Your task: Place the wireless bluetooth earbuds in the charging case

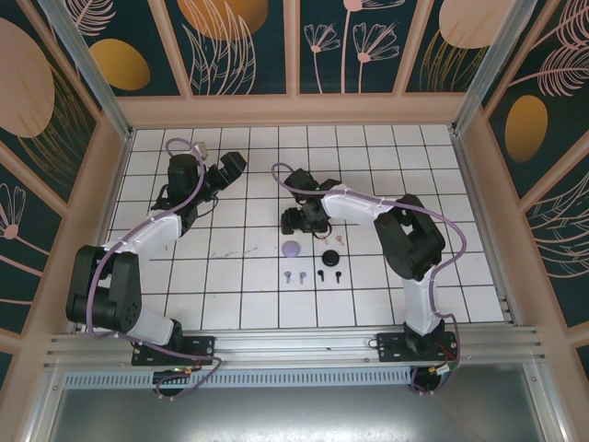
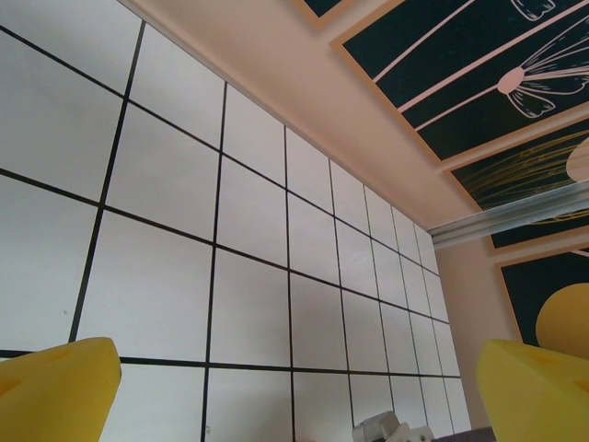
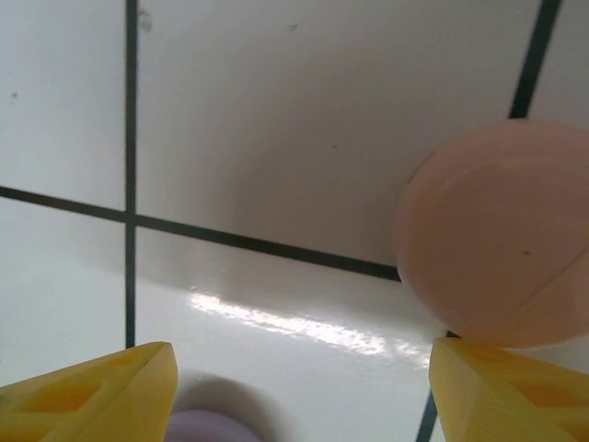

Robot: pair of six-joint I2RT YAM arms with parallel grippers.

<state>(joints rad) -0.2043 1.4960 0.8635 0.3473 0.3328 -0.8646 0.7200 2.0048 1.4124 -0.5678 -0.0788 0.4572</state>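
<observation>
Top external shows the right claw (image 1: 296, 221), spread and empty, just beyond the earbuds (image 1: 321, 274), which lie on its near side; the released left claw (image 1: 230, 166) is well apart.

You are operating inside a purpose-built robot test cell. Evidence: white tabletop ruled with black grid lines (image 1: 248, 304), dark teal wall panels printed with pink flowers (image 1: 354, 46), silver aluminium base rail (image 1: 294, 343), black-and-white left arm (image 1: 147, 235) and right arm (image 1: 359, 204) bolted to it.
</observation>
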